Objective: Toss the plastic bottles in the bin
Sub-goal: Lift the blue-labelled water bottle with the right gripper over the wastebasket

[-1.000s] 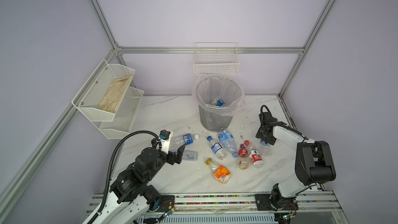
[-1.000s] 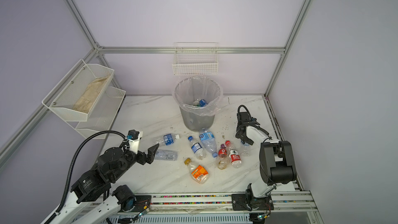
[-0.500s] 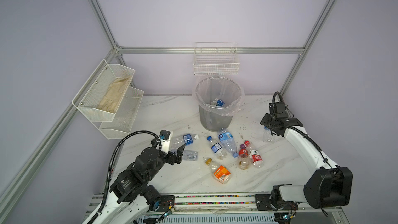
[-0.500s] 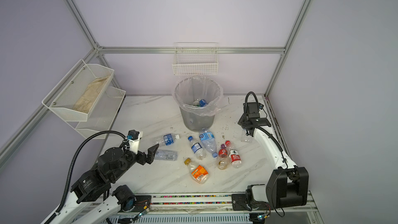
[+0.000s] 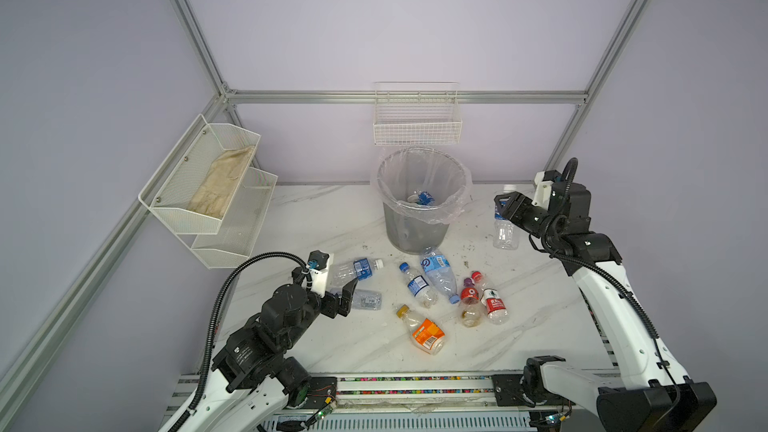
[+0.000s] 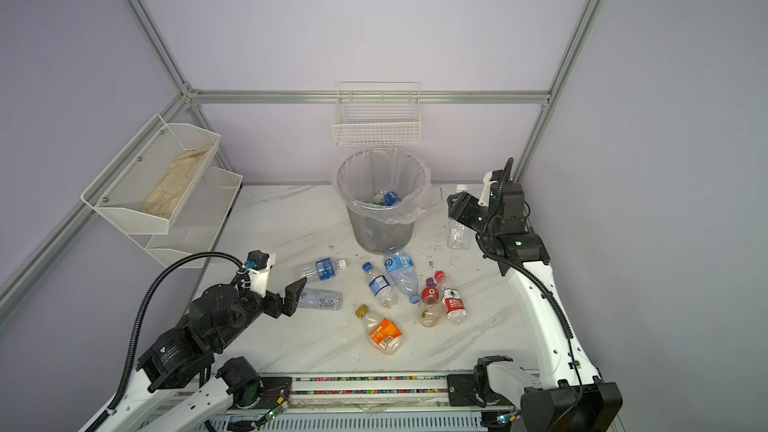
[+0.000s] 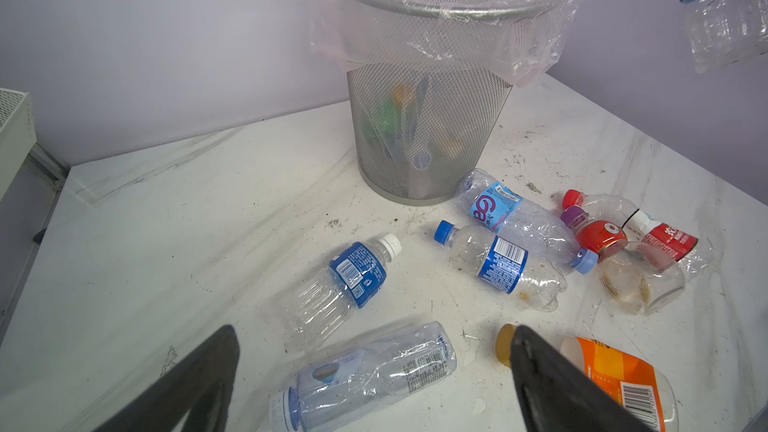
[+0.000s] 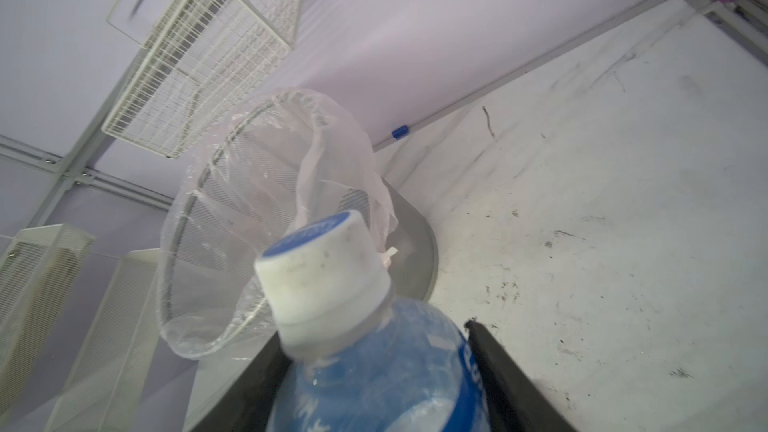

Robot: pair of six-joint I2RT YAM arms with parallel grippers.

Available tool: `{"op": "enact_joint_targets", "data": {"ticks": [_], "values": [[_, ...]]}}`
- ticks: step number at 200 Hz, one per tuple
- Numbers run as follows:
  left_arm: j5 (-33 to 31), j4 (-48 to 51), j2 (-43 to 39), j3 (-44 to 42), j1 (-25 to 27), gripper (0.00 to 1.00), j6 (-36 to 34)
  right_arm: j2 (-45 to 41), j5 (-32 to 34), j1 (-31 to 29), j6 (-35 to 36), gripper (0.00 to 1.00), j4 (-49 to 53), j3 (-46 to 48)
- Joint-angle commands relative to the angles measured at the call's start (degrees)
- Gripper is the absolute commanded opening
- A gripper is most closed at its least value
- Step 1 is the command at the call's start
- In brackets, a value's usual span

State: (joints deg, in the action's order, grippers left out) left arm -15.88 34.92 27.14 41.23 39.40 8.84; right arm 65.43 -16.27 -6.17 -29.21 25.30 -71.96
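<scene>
- Right wrist view: the right tool (image 8: 378,371) is clenched on a clear plastic bottle with a blue label and white cap (image 8: 320,272). Its black fingers (image 8: 503,371) press on either side below the neck.
- In both top views this held bottle hangs upright above the white marble worktop (image 5: 316,218). It is to the right of the round grey mesh bin lined with a clear bag (image 5: 415,226) and apart from it.
- The left wrist view shows it lifted about as high as the bin's rim.
- A few discarded bottles (image 6: 386,198) lie inside the bin.
- The left tool (image 7: 374,332) is released, its jaws wide apart and empty, and it hovers over a crumpled clear bottle (image 7: 374,371) lying flat.
- Six more bottles lie on the worktop in front of the bin:
  - a blue-labelled, white-capped bottle (image 7: 349,280)
  - a blue-capped bottle (image 7: 498,263)
  - a pale-blue-labelled bottle (image 7: 511,218)
  - two red-labelled bottles (image 7: 598,234), touching each other
  - an orange-labelled bottle (image 7: 615,376)
</scene>
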Motion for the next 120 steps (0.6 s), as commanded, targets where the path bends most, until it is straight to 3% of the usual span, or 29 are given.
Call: {"op": "enact_joint_targets", "data": {"ticks": [1, 66, 120], "values": [[-0.6, -1.2, 0.2, -2.5, -0.1, 1.00, -0.1, -1.2, -5.8, -0.7, -0.9, 0.03, -3.3, -4.1], [-0.6, -1.2, 0.5, -2.4, -0.1, 1.00, -0.1, -1.8, -10.5, -1.6, -4.3, 0.03, -9.9, -13.5], [-0.4, -1.2, 0.7, -2.4, -0.1, 1.00, -0.1, -0.1, -10.2, -2.0, -6.0, 0.04, -15.0, -18.7]]}}
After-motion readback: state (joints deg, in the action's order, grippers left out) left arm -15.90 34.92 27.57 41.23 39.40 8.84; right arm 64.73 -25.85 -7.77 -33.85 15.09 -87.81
